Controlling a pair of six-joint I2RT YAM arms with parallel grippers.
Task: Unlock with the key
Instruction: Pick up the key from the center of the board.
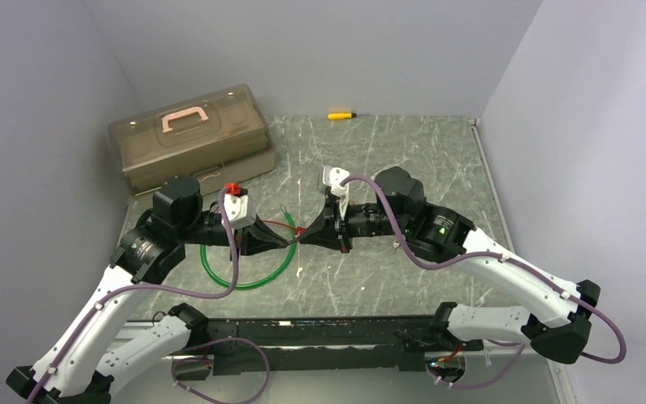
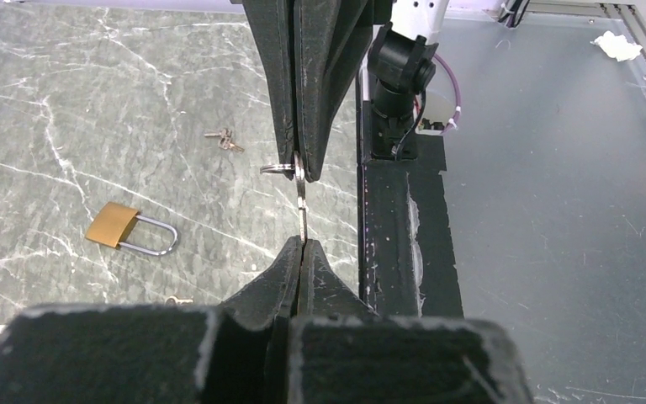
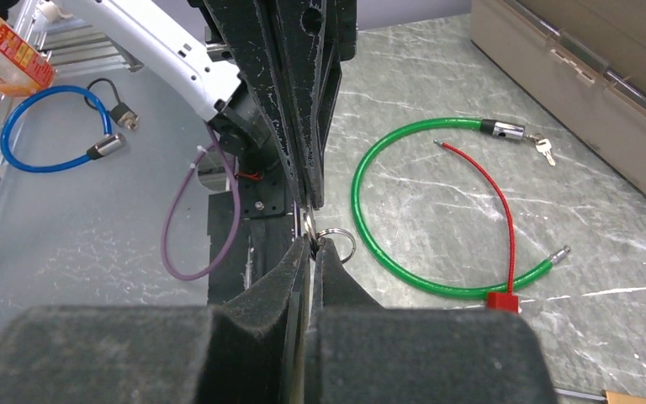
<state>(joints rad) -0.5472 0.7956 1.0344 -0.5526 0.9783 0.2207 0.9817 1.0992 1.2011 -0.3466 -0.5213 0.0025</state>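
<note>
My two grippers meet tip to tip above the middle of the table. A small silver key (image 2: 302, 202) spans the gap between them. The left gripper (image 2: 303, 242) is shut on the key's blade end. The right gripper (image 3: 311, 241) is shut on its head end, where a key ring (image 3: 353, 244) hangs beside the tips. In the top view the left gripper (image 1: 290, 236) and right gripper (image 1: 308, 231) touch noses. A brass padlock (image 2: 113, 225) with its shackle closed lies flat on the marble table, apart from both grippers.
A green cable lock (image 3: 404, 269) with a key (image 3: 545, 150) and a red cable lock (image 3: 502, 300) lie below the left arm. Loose keys (image 2: 225, 139) lie near the padlock. A tan toolbox (image 1: 189, 135) stands back left, a yellow screwdriver (image 1: 341, 114) at the back, a blue cable lock (image 3: 17, 126) off the table.
</note>
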